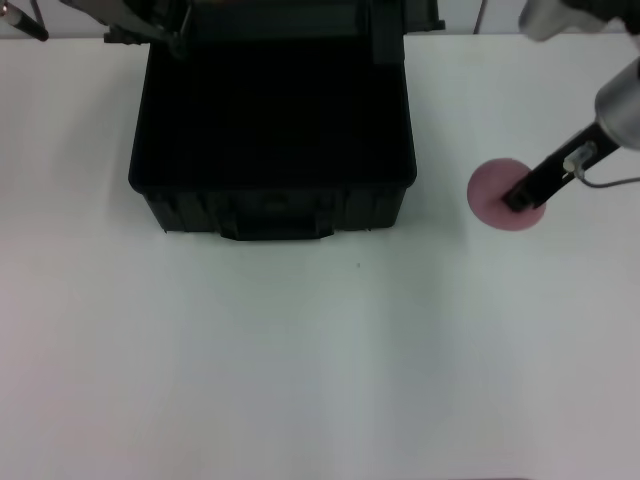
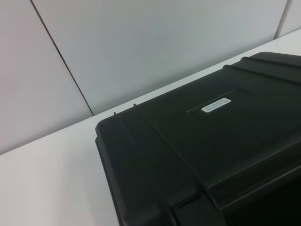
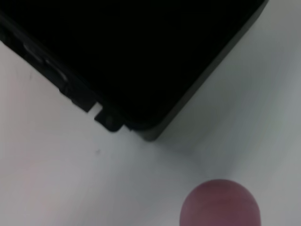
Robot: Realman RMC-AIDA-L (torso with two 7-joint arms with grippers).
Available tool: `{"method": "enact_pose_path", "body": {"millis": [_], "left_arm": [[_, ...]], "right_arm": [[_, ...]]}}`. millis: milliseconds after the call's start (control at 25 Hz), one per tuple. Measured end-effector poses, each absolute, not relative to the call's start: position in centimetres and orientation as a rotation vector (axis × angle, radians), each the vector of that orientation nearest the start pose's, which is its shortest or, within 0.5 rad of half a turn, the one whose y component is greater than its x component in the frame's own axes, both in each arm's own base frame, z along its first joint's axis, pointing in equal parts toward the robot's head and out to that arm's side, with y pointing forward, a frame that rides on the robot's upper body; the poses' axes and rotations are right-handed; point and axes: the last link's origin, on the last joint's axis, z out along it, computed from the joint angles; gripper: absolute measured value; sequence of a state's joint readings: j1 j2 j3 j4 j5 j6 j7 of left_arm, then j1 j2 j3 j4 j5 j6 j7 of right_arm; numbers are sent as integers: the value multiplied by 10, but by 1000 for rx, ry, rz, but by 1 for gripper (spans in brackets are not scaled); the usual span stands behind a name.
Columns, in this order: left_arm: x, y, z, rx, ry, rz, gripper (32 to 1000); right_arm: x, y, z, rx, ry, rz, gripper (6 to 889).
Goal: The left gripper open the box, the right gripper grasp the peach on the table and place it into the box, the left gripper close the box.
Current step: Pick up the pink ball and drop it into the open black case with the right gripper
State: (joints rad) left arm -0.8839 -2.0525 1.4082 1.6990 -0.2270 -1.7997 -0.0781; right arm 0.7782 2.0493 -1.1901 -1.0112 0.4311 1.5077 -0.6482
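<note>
Box (image 1: pixel 272 140), upper centre of frame: lid up, opening done. Peach (image 1: pixel 495 190), right of frame, held above bench (image 1: pixel 300 350); placing and closing remain. Right end effector (image 1: pixel 520 197) up with peach; finger spread cannot be told. Left end effector (image 1: pixel 25 20), upper left corner, state unclear.

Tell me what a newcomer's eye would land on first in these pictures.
First the big black box, standing open in the middle of the white table with its lid tipped back toward the far edge. Next the pink peach in the air to the box's right, with the right gripper holding it. The left gripper barely shows at the far left corner.
</note>
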Motion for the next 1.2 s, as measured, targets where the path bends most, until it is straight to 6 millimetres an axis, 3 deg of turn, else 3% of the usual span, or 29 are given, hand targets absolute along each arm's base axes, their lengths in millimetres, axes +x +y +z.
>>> {"method": "enact_pose_path", "body": {"millis": [360,600,1200], "left_arm": [[-56,377,71,-2063,-1029,324,401],[-56,377,71,-2062,-1029,325,401],[-54,377,71,-2065,-1024,324,401]], "right_arm": [[188,397,27,-2524,985,-440,55],[192,403,37,-2512,967,-356,55],[185,412,15,-2622,870,-139,54]]}}
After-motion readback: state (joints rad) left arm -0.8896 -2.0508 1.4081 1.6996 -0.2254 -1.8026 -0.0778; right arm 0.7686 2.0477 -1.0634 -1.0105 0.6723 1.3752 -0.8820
